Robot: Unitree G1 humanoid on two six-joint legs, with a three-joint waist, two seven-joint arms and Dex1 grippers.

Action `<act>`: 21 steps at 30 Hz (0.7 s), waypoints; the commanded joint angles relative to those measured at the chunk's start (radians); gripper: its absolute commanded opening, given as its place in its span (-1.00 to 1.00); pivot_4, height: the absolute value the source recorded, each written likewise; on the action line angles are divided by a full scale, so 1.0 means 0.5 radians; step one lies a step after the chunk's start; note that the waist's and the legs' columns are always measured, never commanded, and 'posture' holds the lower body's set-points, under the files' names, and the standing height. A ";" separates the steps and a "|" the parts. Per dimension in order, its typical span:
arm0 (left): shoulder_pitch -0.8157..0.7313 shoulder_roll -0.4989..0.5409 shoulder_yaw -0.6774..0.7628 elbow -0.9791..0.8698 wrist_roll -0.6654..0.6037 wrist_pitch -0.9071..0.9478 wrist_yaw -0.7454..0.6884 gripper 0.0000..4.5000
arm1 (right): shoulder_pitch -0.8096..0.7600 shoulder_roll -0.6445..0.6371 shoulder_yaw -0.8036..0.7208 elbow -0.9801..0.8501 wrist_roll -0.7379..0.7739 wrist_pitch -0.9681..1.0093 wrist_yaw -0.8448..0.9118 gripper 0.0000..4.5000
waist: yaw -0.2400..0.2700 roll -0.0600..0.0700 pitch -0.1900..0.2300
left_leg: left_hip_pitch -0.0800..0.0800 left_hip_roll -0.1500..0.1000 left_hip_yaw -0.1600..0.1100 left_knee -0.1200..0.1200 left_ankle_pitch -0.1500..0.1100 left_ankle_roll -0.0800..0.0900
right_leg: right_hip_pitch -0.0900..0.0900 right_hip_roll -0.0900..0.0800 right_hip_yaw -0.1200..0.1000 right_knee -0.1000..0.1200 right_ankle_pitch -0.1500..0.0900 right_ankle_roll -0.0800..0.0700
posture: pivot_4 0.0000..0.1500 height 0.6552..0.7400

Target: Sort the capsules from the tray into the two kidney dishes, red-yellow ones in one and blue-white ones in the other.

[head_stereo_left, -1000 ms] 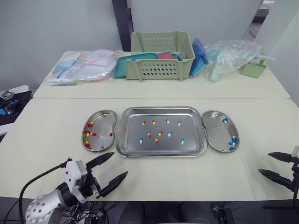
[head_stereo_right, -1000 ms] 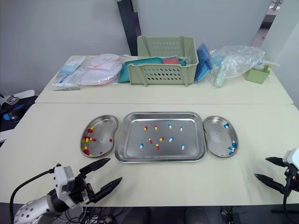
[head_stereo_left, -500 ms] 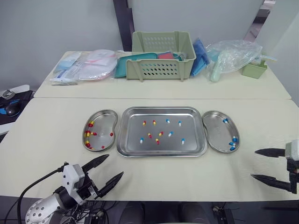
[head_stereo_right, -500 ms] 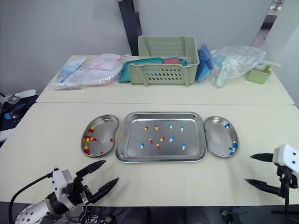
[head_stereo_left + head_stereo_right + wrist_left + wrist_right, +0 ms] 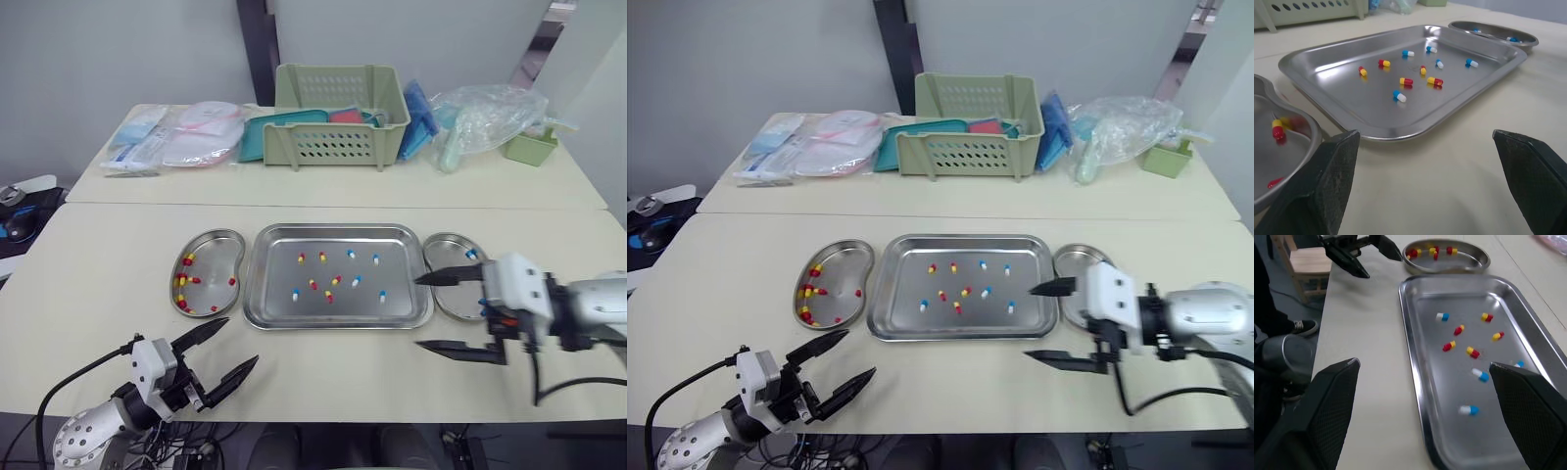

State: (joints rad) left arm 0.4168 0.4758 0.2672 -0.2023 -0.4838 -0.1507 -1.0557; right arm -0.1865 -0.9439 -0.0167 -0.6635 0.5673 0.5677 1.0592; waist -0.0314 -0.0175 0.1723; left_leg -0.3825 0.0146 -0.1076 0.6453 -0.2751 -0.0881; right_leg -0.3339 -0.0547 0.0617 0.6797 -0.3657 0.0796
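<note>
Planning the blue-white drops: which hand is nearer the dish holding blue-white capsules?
Right. The right hand is open just beside the dish; the left hand sits beyond the tray's opposite end.

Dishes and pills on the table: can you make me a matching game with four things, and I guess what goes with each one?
Things:
1. left dish
2. tray
3. right dish
4. basket

Clues:
A. blue-white pills inside
B. pale green, standing at the back
C. both colours of pills mixed together
D. red-yellow pills inside

Pairs: 1-D, 2-C, 3-A, 4-B
</note>
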 commanded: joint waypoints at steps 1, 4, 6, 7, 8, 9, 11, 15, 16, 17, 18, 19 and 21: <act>-0.018 0.024 -0.020 -0.041 -0.006 -0.025 0.000 1.00 | -0.203 0.148 0.312 0.026 -0.169 0.077 -0.155 0.98 | 0.007 0.000 0.000 | -0.002 0.000 -0.002 0.000 0.000 0.000 | -0.001 -0.001 -0.002 -0.001 0.000 0.000 | 1.00 1.00; -0.045 0.034 -0.027 -0.049 -0.014 -0.012 0.015 1.00 | -0.363 0.288 0.529 0.115 -0.303 0.118 -0.232 0.56 | 0.005 0.000 0.000 | -0.002 0.000 -0.003 0.000 0.000 0.000 | -0.001 -0.001 -0.002 0.000 0.000 0.000 | 1.00 1.00; -0.050 0.040 -0.029 -0.051 -0.017 -0.011 0.017 1.00 | -0.422 0.347 0.603 0.161 -0.360 0.131 -0.262 0.24 | 0.003 0.000 0.000 | -0.001 0.000 -0.004 0.001 0.000 0.000 | -0.001 -0.001 -0.003 0.001 0.000 0.000 | 1.00 1.00; -0.052 0.043 -0.031 -0.052 -0.018 -0.009 0.018 1.00 | -0.452 0.382 0.643 0.188 -0.390 0.136 -0.274 0.10 | 0.002 0.000 0.000 | 0.000 0.000 -0.004 0.001 0.000 0.000 | -0.001 0.000 -0.003 0.002 0.000 0.000 | 1.00 1.00; -0.054 0.046 -0.034 -0.054 -0.017 -0.008 0.018 1.00 | -0.484 0.418 0.688 0.217 -0.423 0.133 -0.286 -0.03 | 0.000 0.000 0.000 | 0.000 0.000 -0.004 0.001 0.000 0.000 | -0.001 0.000 -0.003 0.002 0.000 0.000 | 1.00 1.00; -0.058 0.048 -0.041 -0.059 -0.016 -0.004 0.019 1.00 | -0.532 0.477 0.737 0.260 -0.456 0.145 -0.313 -0.14 | -0.001 0.000 0.000 | 0.000 0.000 -0.004 0.000 0.000 0.000 | -0.001 0.000 -0.002 0.002 0.000 0.000 | 1.00 1.00; -0.065 0.053 -0.052 -0.065 -0.014 0.002 0.020 1.00 | -0.652 0.620 0.836 0.363 -0.513 0.168 -0.355 -0.25 | -0.010 0.000 0.000 | 0.000 0.000 -0.004 0.000 0.000 0.000 | -0.002 0.000 -0.003 0.002 0.000 0.000 | 1.00 1.00; -0.076 0.060 -0.066 -0.067 -0.010 0.011 0.023 1.00 | -0.825 0.832 0.989 0.554 -0.649 0.195 -0.419 -0.25 | -0.020 0.000 0.000 | 0.001 0.000 -0.005 0.000 0.000 0.000 | -0.003 0.001 -0.002 0.004 0.000 -0.001 | 1.00 1.00; -0.080 0.062 -0.069 -0.066 -0.009 0.012 0.025 1.00 | -0.852 0.874 1.017 0.595 -0.673 0.195 -0.431 -0.25 | -0.021 0.000 0.000 | 0.001 0.000 -0.005 0.000 0.000 0.000 | -0.003 0.000 -0.002 0.003 0.000 -0.001 | 1.00 1.00; -0.083 0.064 -0.073 -0.066 -0.009 0.013 0.027 1.00 | -0.883 0.915 1.052 0.644 -0.717 0.204 -0.454 -0.25 | -0.021 0.000 0.000 | 0.001 0.000 -0.005 0.000 0.000 0.000 | -0.003 0.000 -0.002 0.003 0.000 -0.001 | 1.00 1.00; -0.087 0.068 -0.076 -0.064 -0.010 0.013 0.029 1.00 | -0.906 0.958 1.075 0.694 -0.737 0.203 -0.464 -0.25 | -0.023 0.000 0.000 | 0.001 0.000 -0.004 0.000 0.000 0.000 | -0.004 0.000 -0.002 0.003 0.000 -0.001 | 1.00 1.00; -0.089 0.071 -0.079 -0.064 -0.010 0.013 0.030 1.00 | -0.920 0.986 1.089 0.726 -0.755 0.202 -0.468 -0.25 | -0.023 0.001 0.000 | 0.001 0.000 -0.005 0.000 0.000 0.000 | -0.005 0.000 -0.002 0.003 0.000 -0.001 | 1.00 1.00; -0.094 0.077 -0.082 -0.061 -0.010 0.013 0.029 1.00 | -0.991 1.089 1.143 0.887 -0.821 0.182 -0.491 -0.25 | -0.024 0.001 0.000 | 0.001 0.000 -0.005 0.000 0.000 0.000 | -0.005 0.000 -0.002 0.004 0.000 -0.001 | 1.00 1.00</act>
State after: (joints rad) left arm 0.3727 0.5046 0.2289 -0.2051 -0.4824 -0.1378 -1.0391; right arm -0.6514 -0.4191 0.5489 -0.2450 0.1804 0.6711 0.8251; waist -0.0433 -0.0172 0.1724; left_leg -0.3820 0.0146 -0.1100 0.6452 -0.2749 -0.0881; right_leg -0.3364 -0.0546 0.0609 0.6816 -0.3655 0.0791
